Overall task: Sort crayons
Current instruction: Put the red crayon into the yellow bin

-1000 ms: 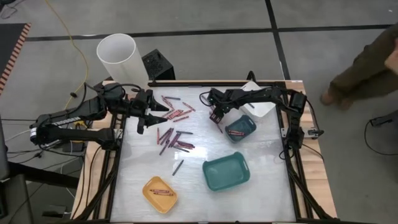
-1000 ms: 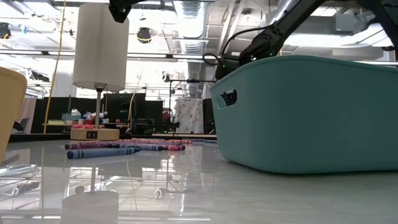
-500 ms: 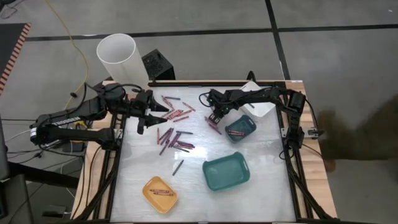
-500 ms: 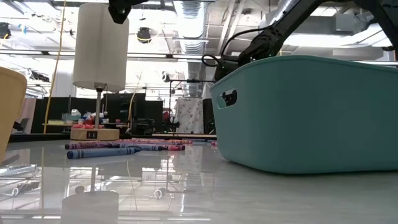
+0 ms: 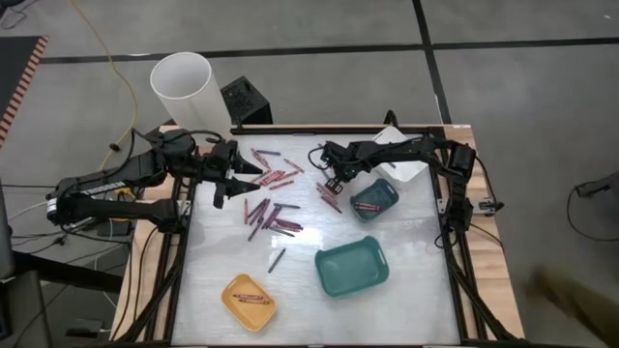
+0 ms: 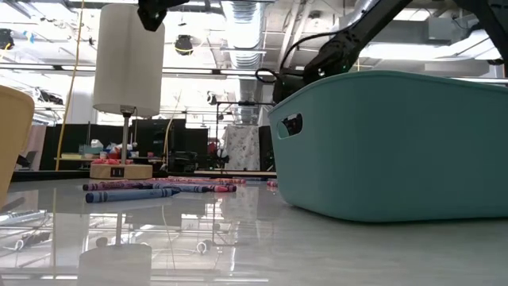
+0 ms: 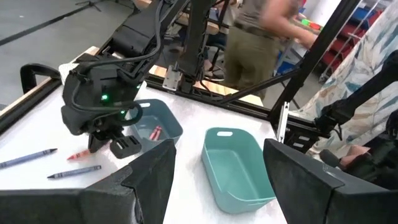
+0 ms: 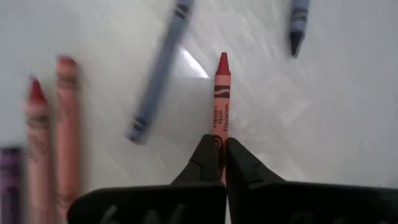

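Crayons [image 5: 269, 198] scatter across the table's [image 5: 426, 280] far-left and middle area, packed close, little room to set fingers down between them. Right gripper [image 5: 332, 186], closed on a red crayon [image 8: 221, 99], sits right of the pile, small teal tray [image 5: 373, 197] just beside it. Large teal tray [image 5: 351, 266] blocks the near-right middle; yellow tray [image 5: 249, 301] sits at the near edge. Bare surface runs along the right edge and between the two near trays. Left gripper [image 5: 235, 180], fingers apart, crowds the pile's left side.
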{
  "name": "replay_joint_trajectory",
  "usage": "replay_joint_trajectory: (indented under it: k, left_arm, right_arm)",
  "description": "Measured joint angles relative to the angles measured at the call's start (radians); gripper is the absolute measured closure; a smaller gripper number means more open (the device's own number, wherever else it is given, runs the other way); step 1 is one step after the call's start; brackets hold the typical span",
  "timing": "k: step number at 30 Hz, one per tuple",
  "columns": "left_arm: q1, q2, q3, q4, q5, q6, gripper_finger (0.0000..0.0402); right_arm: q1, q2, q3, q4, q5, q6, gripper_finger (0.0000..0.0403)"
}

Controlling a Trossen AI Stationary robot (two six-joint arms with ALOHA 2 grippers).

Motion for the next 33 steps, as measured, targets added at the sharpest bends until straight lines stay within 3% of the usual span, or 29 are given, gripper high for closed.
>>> replay_joint_trajectory:
  k: [11,24,33]
  left_arm:
    - [0.000,-0.030,-0.001,0.002,-0.001,-0.072,0.0168]
    - [0.000,-0.177,-0.001,0.035,-0.093,-0.118,0.0168]
    - [0.000,-0.231,-0.001,0.073,-0.152,-0.126,0.0168]
  right_arm:
    - [0.090,-0.115,0.094,0.066,0.021,0.000,0.0400]
    - [0.417,-0.075,0.109,0.613,0.044,-0.075,0.0401]
    - [0.553,0.008,0.108,0.833,0.073,-0.195,0.0401]
